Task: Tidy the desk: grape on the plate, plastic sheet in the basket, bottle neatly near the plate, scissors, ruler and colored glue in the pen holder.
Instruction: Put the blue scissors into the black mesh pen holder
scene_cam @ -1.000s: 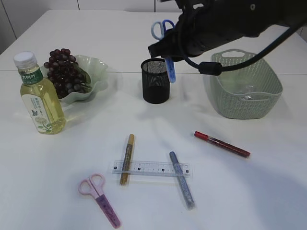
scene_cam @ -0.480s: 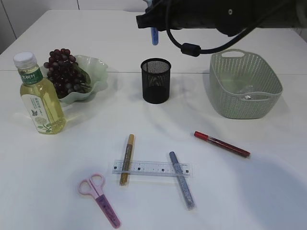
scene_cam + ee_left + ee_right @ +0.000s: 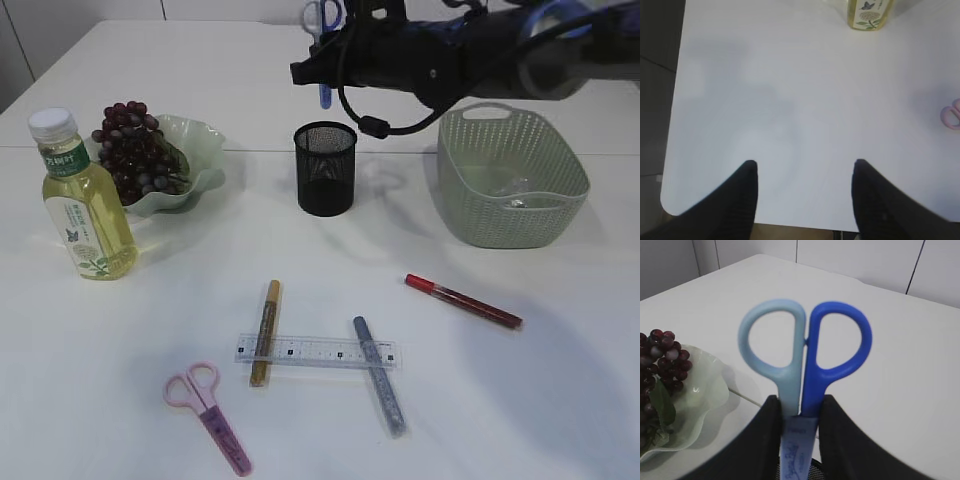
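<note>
Right gripper [image 3: 799, 412] on blue scissors [image 3: 804, 352] (handles up) above pen holder [image 3: 325, 168]

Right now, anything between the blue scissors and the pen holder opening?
Nothing visible. The right gripper holds the blue scissors handles-up above the pen holder, with open air between. The holder's mouth looks unobstructed in the exterior view, though its inside is too dark to check.

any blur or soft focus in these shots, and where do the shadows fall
Exterior view: the right arm is slightly motion-smeared, while the pen holder and ruler are sharp, with soft shadows on the table. Right wrist view: the blue scissors are fairly sharp, the grapes softer. Left wrist view: the left tool fingers are blurred dark shapes.
</note>
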`<state>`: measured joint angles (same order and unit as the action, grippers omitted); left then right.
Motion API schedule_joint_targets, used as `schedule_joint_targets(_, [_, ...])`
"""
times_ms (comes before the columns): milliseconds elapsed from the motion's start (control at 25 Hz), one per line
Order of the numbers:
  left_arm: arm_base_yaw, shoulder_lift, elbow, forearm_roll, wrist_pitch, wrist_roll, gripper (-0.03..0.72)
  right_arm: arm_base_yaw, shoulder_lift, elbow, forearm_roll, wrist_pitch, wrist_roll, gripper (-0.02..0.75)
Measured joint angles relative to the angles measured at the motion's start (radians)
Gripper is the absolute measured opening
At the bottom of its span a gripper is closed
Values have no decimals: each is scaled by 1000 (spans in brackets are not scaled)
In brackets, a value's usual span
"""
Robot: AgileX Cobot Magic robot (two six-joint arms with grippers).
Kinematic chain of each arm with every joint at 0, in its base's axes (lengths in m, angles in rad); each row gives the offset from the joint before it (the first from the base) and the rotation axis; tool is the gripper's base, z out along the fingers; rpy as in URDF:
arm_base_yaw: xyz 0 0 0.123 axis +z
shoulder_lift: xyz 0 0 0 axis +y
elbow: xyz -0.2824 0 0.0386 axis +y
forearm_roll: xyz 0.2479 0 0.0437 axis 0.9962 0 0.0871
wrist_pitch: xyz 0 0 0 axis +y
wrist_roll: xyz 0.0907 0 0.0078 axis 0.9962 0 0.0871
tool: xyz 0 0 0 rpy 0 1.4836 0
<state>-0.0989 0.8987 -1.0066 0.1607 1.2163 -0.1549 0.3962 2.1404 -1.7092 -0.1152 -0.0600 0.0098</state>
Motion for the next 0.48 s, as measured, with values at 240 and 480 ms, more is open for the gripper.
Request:
schedule_joint_targets(240, [0,0,0,13,0,0,435,0,81,-42,-2,-44,-2,208])
schedule_joint_targets(480, [0,0,0,16,0,0,435,0,106,-43,-2,-58,-2,208])
